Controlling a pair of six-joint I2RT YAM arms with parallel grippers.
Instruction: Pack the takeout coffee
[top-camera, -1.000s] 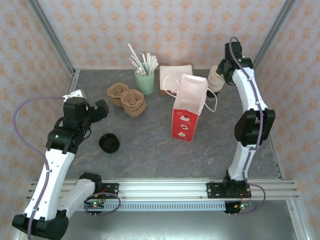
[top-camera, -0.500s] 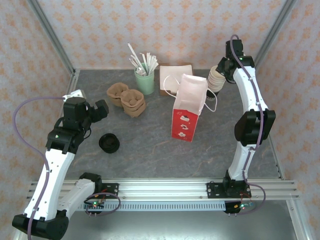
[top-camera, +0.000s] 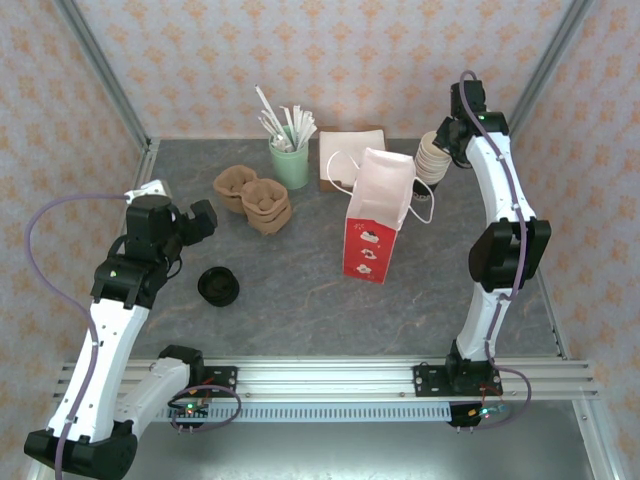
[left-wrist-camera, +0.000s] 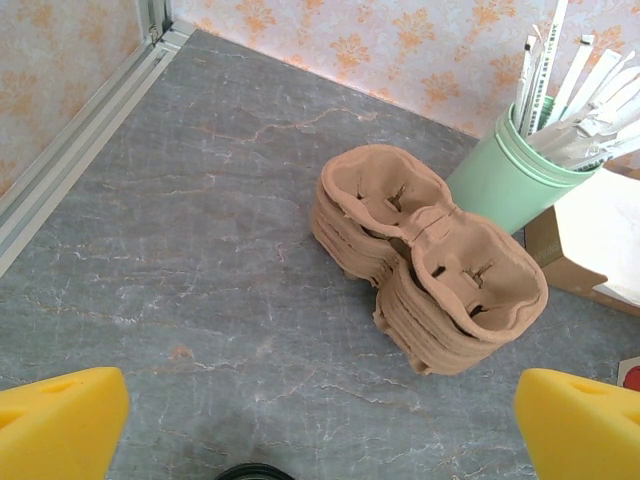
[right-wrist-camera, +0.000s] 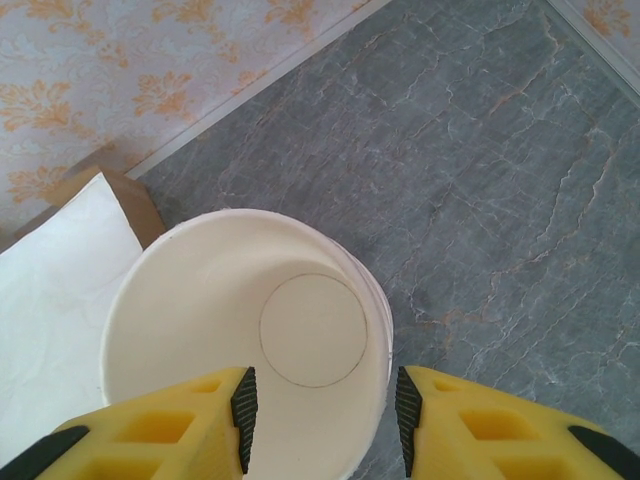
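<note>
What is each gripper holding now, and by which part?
Nothing, it seems. The left gripper is open over the table; the right gripper is open above the cream cup stack, not clamping it.

Bare table (top-camera: 300, 290) rings the takeout coffee (top-camera: 217, 286); cup carriers (top-camera: 255, 198) stand near.

Brown pulp cup carriers (left-wrist-camera: 430, 270) sit just beside the mint straw cup (left-wrist-camera: 505, 170).

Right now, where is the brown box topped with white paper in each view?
Top external: box far centre, behind the red-and-white bag.
Left wrist: box at right edge, beside the mint cup.
Right wrist: box at left edge, beside the cream cups.
Shared landmark: the orange-patterned wall behind it.
</note>
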